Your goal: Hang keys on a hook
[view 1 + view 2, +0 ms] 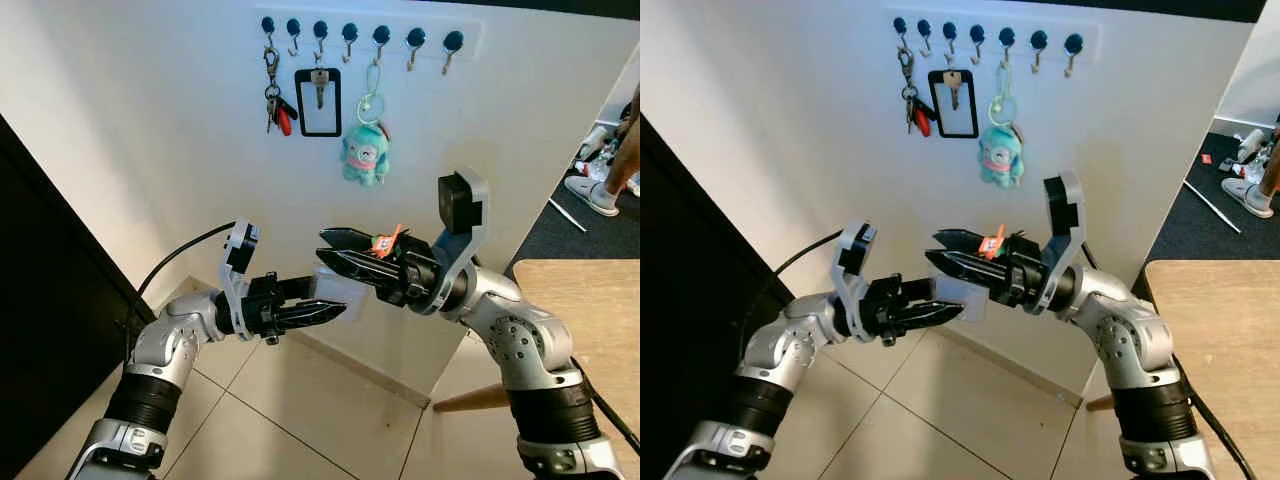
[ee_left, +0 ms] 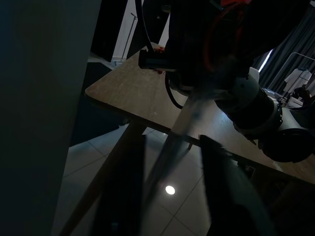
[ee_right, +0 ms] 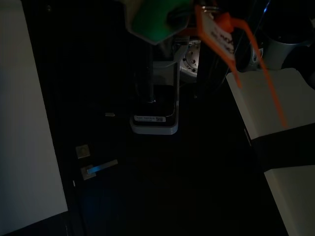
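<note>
A white rail of several dark-knobbed hooks (image 1: 350, 32) is fixed high on the white wall. A key bunch with a red fob (image 1: 276, 108), a black-framed key holder (image 1: 318, 100) and a teal plush on a green ring (image 1: 364, 152) hang from it. My right gripper (image 1: 335, 250) is raised below the rail, shut on keys with an orange tag (image 1: 385, 242); a clear card sleeve (image 1: 340, 288) dangles from them. My left gripper (image 1: 325, 312) points at the sleeve from the left, fingers apart on either side of it in the left wrist view.
A wooden table (image 1: 590, 310) stands close on the right. A dark door panel (image 1: 40, 300) lines the left side. A person's shoes (image 1: 598, 192) rest on dark carpet at the far right. Tiled floor (image 1: 300, 420) lies below.
</note>
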Motion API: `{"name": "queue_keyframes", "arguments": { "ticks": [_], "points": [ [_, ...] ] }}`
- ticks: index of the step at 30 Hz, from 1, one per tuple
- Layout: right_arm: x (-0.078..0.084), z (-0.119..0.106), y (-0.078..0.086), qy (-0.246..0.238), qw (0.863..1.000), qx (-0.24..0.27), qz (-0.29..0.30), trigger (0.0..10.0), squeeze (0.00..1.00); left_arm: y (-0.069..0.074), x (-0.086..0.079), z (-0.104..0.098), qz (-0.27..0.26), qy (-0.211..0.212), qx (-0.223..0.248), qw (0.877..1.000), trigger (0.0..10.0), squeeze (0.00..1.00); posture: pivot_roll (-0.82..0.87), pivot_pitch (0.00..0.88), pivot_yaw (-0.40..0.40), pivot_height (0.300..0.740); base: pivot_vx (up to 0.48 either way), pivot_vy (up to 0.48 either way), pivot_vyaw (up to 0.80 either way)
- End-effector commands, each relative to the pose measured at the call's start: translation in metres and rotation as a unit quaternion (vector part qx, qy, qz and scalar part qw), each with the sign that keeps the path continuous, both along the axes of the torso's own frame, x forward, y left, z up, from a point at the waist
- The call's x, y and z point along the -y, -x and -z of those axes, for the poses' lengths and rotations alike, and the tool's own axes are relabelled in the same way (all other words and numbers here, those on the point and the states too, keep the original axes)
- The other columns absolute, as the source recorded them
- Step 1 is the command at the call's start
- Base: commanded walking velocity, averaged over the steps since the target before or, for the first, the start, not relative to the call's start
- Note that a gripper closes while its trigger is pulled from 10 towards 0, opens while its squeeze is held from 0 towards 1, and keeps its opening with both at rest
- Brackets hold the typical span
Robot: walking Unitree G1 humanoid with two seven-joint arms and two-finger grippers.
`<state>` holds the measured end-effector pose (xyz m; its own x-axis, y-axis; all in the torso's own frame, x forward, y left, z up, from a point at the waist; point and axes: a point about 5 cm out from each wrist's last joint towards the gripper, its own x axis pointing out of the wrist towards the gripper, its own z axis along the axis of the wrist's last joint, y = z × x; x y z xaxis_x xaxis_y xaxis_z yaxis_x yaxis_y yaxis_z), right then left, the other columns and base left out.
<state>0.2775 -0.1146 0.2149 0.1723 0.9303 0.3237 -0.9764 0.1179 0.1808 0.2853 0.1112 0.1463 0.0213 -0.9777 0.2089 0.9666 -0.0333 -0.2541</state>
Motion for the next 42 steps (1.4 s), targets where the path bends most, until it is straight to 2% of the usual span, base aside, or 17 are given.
{"name": "queue_keyframes", "arguments": {
  "ticks": [1, 18, 19, 20, 22, 23, 24, 25, 30, 31, 32, 33, 34, 36, 42],
  "points": [
    [-0.004, -0.003, 0.002, -0.001, 1.0, 0.004, -0.008, 0.0, 0.0, 0.001, -0.004, 0.002, -0.001, -0.006, -0.003, 1.0, 0.0, 0.0, -0.16, 0.027, 0.083, 0.74, 0.0, 0.0, 0.0],
    [-0.006, 0.001, -0.002, 0.007, 1.0, 0.001, 0.021, 0.0, 0.0, 0.003, -0.004, 0.0, -0.007, -0.003, -0.003, 1.0, 0.0, 0.0, -0.16, 0.041, 0.09, 0.74, 0.0, 0.0, 0.0],
    [-0.005, 0.003, -0.004, 0.012, 0.999, 0.0, 0.031, 3.1, 0.0, 0.002, -0.004, -0.001, -0.009, -0.003, -0.002, 1.0, 0.0, 0.0, -0.16, 0.041, 0.09, 0.74, 0.0, 0.0, 0.0],
    [-0.005, 0.005, -0.006, 0.02, 0.999, 0.001, 0.043, 10.0, 0.0, 0.002, -0.004, -0.001, -0.011, -0.002, -0.002, 1.0, 0.0, 0.0, -0.16, 0.041, 0.09, 0.74, 0.0, 0.0, 0.0],
    [-0.004, 0.007, -0.009, 0.025, 0.998, -0.006, 0.062, 10.0, 0.0, 0.002, -0.004, -0.001, -0.013, -0.001, -0.001, 1.0, 0.0, 0.0, -0.16, 0.045, 0.091, 0.74, 0.0, 0.0, 0.0],
    [-0.001, 0.009, -0.013, 0.026, 0.996, -0.013, 0.082, 10.0, 0.74, 0.002, -0.005, -0.002, -0.015, 0.001, 0.0, 1.0, 0.0, 0.0, -0.16, 0.045, 0.091, 0.74, 0.0, 0.0, 0.0],
    [-0.001, 0.009, -0.013, 0.026, 0.996, -0.013, 0.082, 10.0, 0.74, 0.002, -0.005, -0.002, -0.015, 0.001, 0.0, 1.0, 0.0, 0.0, -0.16, 0.045, 0.091, 0.74, 0.0, 0.0, 0.0],
    [0.003, 0.012, -0.017, 0.027, 0.994, -0.024, 0.105, 10.0, 1.0, 0.002, -0.006, -0.004, -0.02, 0.004, 0.003, 1.0, 0.0, 0.0, -0.16, 0.045, 0.091, 0.74, 0.0, 0.0, 0.0],
    [0.006, 0.017, -0.019, 0.035, 0.991, -0.033, 0.121, 10.0, 1.0, 0.001, -0.009, -0.008, -0.029, 0.011, 0.008, 0.999, 0.0, 0.0, -0.16, 0.048, 0.092, 0.74, 0.0, 0.0, 0.0],
    [0.006, 0.02, -0.018, 0.038, 0.991, -0.039, 0.121, 10.0, 0.9, 0.001, -0.01, -0.009, -0.032, 0.014, 0.01, 0.999, 0.0, 0.0, -0.15, 0.049, 0.091, 0.74, 0.0, 0.0, 0.0],
    [0.007, 0.024, -0.016, 0.041, 0.991, -0.052, 0.119, 10.0, 0.46, 0.0, -0.01, -0.011, -0.035, 0.016, 0.013, 0.999, 0.0, 0.0, -0.15, 0.049, 0.091, 0.74, 0.0, 0.0, 0.0],
    [0.007, 0.024, -0.016, 0.041, 0.991, -0.052, 0.119, 10.0, 0.46, 0.0, -0.01, -0.011, -0.035, 0.016, 0.013, 0.999, 0.0, 0.0, -0.15, 0.049, 0.091, 0.74, 0.0, 0.0, 0.0],
    [0.008, 0.027, -0.015, 0.04, 0.991, -0.059, 0.116, 10.0, 0.09, 0.0, -0.011, -0.012, -0.037, 0.017, 0.014, 0.999, 0.0, 0.0, -0.15, 0.049, 0.091, 0.74, 0.0, 0.0, 0.0],
    [0.01, 0.029, -0.012, 0.038, 0.991, -0.064, 0.111, 10.0, 0.0, 0.001, -0.011, -0.012, -0.038, 0.017, 0.015, 0.999, 0.0, 0.0, -0.15, 0.052, 0.087, 0.74, 0.0, 0.0, 0.0],
    [0.019, 0.04, -0.006, 0.038, 0.989, -0.089, 0.108, 10.0, 0.0, 0.001, -0.011, -0.012, -0.042, 0.016, 0.015, 0.999, 0.0, 0.0, -0.15, 0.053, 0.085, 0.74, 0.0, 0.0, 0.0]
  ]
}}
